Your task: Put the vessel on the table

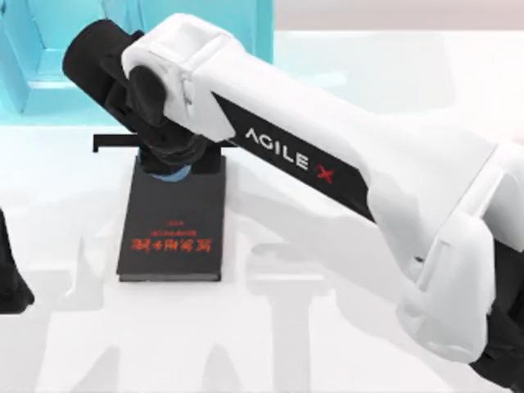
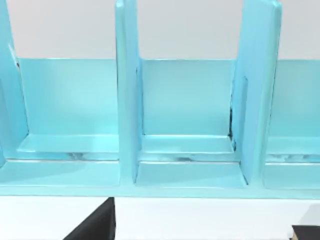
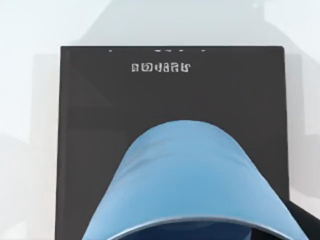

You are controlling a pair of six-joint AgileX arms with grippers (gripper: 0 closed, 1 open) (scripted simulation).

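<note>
You have the right arm (image 1: 327, 164) reaching from the right side of the bench (image 1: 327, 344) across to the far left, its wrist hanging over the far end of the black book (image 1: 172, 221). The right claw (image 1: 170, 160) sits beneath that wrist, and you cannot tell from above whether its fingers are apart or together, since the wrist covers them.

The vessel (image 1: 172, 173) peeks out as a small arc of light blue just under the wrist, over the far end of the book. In the right wrist view the vessel (image 3: 192, 185) is very close to the camera, its light-blue wall curving up and its rim towards the lens, with the black book (image 3: 170, 100) spread flat behind it and the white bench (image 3: 30, 30) round the book's edges. Whether the vessel rests on the book or is lifted just off it, you cannot tell.

The book lies flat on the bench left of centre, its red lettering towards the near end. The turquoise shelf unit (image 1: 49, 57) stands along the far left edge. In the left wrist view the shelf unit (image 2: 185, 125) shows its upright dividers and open compartments, with the white bench (image 2: 200, 220) below it.

Your left arm (image 1: 12, 278) is parked at the left edge, near side; the state of its claw cannot be told
</note>
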